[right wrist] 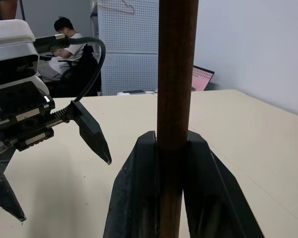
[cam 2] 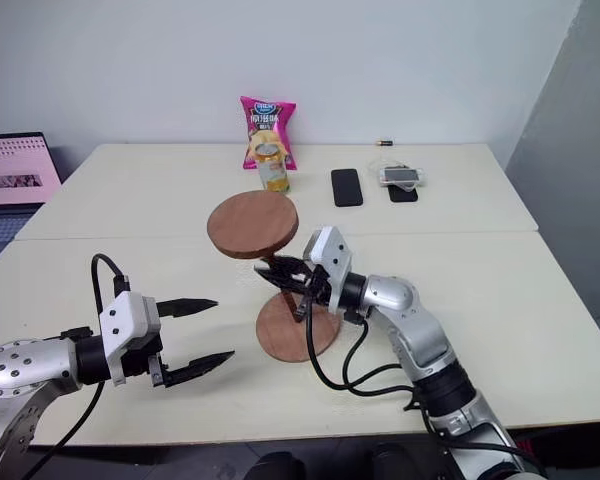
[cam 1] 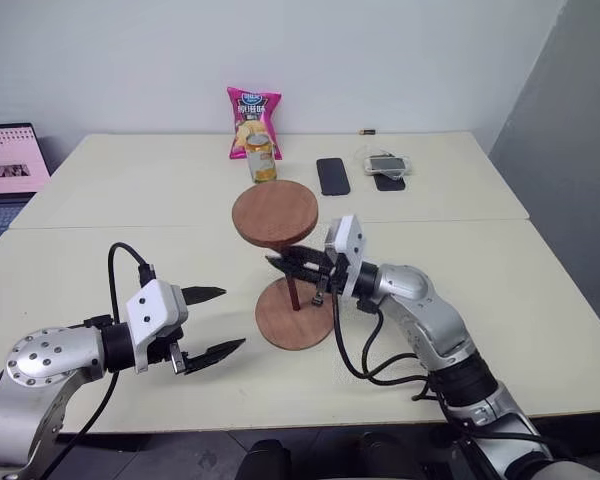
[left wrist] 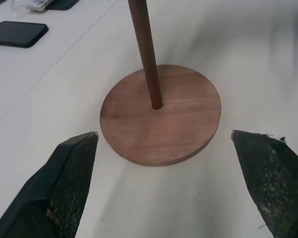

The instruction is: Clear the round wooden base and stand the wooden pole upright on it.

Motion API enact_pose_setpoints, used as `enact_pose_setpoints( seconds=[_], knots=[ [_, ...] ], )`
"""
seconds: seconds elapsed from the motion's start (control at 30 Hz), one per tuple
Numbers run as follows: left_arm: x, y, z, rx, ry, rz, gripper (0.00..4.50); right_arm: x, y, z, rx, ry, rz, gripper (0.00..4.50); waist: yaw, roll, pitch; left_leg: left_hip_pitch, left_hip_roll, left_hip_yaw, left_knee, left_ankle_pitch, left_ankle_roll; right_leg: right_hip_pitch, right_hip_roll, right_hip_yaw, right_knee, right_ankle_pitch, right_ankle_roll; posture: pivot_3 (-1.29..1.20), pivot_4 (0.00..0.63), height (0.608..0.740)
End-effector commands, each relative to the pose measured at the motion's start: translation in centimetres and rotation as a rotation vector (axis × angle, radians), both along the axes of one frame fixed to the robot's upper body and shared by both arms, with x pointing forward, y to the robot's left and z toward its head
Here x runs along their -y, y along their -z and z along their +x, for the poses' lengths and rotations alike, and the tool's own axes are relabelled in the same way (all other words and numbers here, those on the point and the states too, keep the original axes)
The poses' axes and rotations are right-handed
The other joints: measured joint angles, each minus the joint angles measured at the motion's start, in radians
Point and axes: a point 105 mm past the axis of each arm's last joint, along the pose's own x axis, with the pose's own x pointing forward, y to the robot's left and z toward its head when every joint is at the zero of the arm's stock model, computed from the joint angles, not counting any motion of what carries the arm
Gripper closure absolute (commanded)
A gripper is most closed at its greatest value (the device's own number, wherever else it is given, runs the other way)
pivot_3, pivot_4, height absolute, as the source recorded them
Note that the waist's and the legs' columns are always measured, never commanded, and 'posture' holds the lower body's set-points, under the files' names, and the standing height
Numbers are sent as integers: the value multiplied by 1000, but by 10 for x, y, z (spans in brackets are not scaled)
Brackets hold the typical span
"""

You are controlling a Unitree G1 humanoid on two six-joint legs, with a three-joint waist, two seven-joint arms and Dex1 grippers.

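Both arms (cam 1: pixel 205 325) (cam 1: pixel 298 265) level, inward-pointing.

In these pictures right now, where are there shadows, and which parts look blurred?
Left wrist view: the round wooden base is sharp with a soft shadow along its near edge, while the left gripper's fingertips look slightly blurred. Right wrist view: the wooden pole, very close, is soft. Left eye view: a faint shadow lies beside the base.

open tabletop (cam 1: pixel 130 215) around base (cam 1: pixel 292 322) | blocked: upright pole (cam 1: pixel 292 292), right hand (cam 1: pixel 298 266)
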Motion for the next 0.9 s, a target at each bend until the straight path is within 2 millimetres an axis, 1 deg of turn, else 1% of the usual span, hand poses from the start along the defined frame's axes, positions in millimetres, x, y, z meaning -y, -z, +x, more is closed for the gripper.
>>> enact_pose_setpoints(
  seconds=[0.03,0.07,0.1,0.13,0.17,0.2,0.3,0.37,0.4,0.43,0.77,0.9],
  knots=[
    [3,-8,2,46,6,6,0,-2,15,-8,-69,-34,-38,2826,1,-5,15,-4,0,0,0,0,0,-2,0,0,0,1,-1,0,150,740],
    [3,-8,2,46,6,6,0,-3,14,-8,-68,-35,-36,2565,-1,-3,18,-10,0,1,1,0,0,-8,0,1,0,4,-3,0,150,740],
    [3,-9,2,47,6,6,0,-3,14,-8,-68,-35,-35,2402,-7,-2,18,-19,0,2,2,1,0,-17,0,2,1,6,-3,0,150,740],
    [3,-9,3,48,6,7,0,-3,13,-8,-70,-36,-32,2127,-10,-3,19,-20,0,3,3,1,0,-19,0,3,2,7,-3,0,150,740],
    [3,-9,3,49,7,6,0,-2,12,-8,-70,-40,-32,1832,-11,-3,19,-20,0,2,3,1,0,-19,0,3,4,7,-3,0,150,740],
    [3,-9,3,49,7,6,0,-2,11,-8,-70,-43,-31,1708,-11,-3,20,-19,0,2,2,1,0,-19,0,2,4,6,-3,0,150,740],
    [3,-9,4,54,6,6,0,-1,7,-9,-69,-51,-25,818,-10,-3,23,-20,0,1,1,0,0,-18,0,1,1,6,-3,0,150,740],
    [3,-10,4,58,6,7,0,0,6,-9,-62,-52,-23,422,-10,-3,24,-21,0,2,1,0,0,-18,0,1,0,6,-2,0,150,740],
    [3,-11,5,61,4,6,0,0,4,-9,-49,-53,-24,143,-10,-3,24,-21,0,2,1,0,0,-18,0,1,0,6,-2,0,150,740],
    [2,-11,5,63,3,6,0,0,3,-8,-34,-54,-28,24,-10,-3,24,-21,0,2,1,0,0,-18,0,1,0,6,-2,0,150,740],
    [6,-14,7,76,0,1,0,6,-3,-9,51,-78,-69,24,-9,-3,24,-20,0,2,1,0,0,-18,0,1,1,6,-2,0,150,740],
    [6,-14,7,76,0,12,0,18,-5,-17,126,-144,-106,24,-9,-3,25,-20,0,2,1,0,0,-18,0,1,0,6,-2,0,150,740]
  ],
)
